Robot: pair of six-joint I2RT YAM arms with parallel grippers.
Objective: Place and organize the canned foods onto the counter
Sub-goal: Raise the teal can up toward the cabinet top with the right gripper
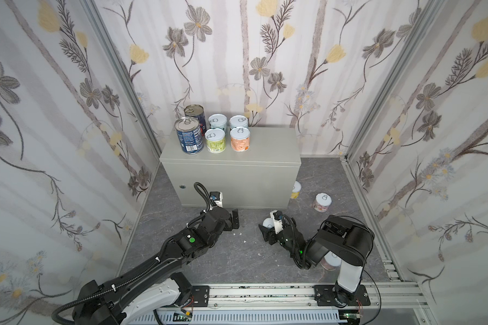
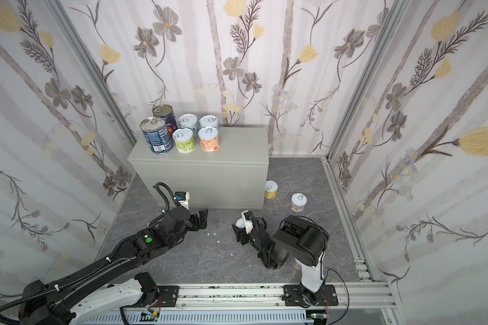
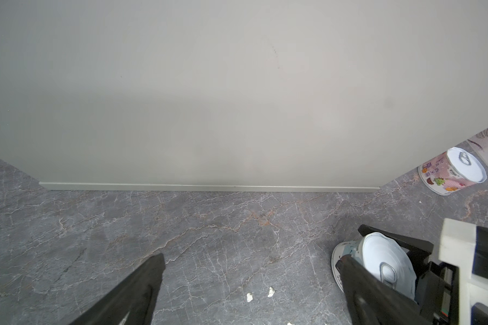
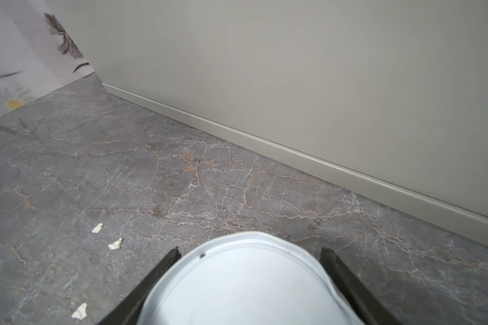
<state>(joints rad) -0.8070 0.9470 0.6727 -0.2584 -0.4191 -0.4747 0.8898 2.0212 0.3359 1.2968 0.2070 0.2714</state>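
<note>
The grey counter (image 1: 265,146) (image 2: 237,149) carries two tall blue-labelled cans (image 1: 189,136) and several short pastel cans (image 1: 240,139) at its left end. On the floor in front, my right gripper (image 1: 266,228) (image 4: 250,250) is closing on a short can with a pale lid (image 4: 245,287) (image 3: 383,259), a finger on each side. My left gripper (image 1: 235,219) (image 3: 251,260) hangs open and empty just left of it, low before the counter's front (image 3: 237,98). More short cans stand on the floor: a yellow can (image 1: 295,190) by the counter's right side and a pink can (image 1: 321,202) (image 3: 451,174).
A further short can (image 1: 331,261) is partly hidden under the right arm's elbow. White crumbs (image 4: 114,244) lie on the grey marbled floor between the grippers. Flowered walls close in the left, back and right; an aluminium rail (image 1: 265,292) runs along the front.
</note>
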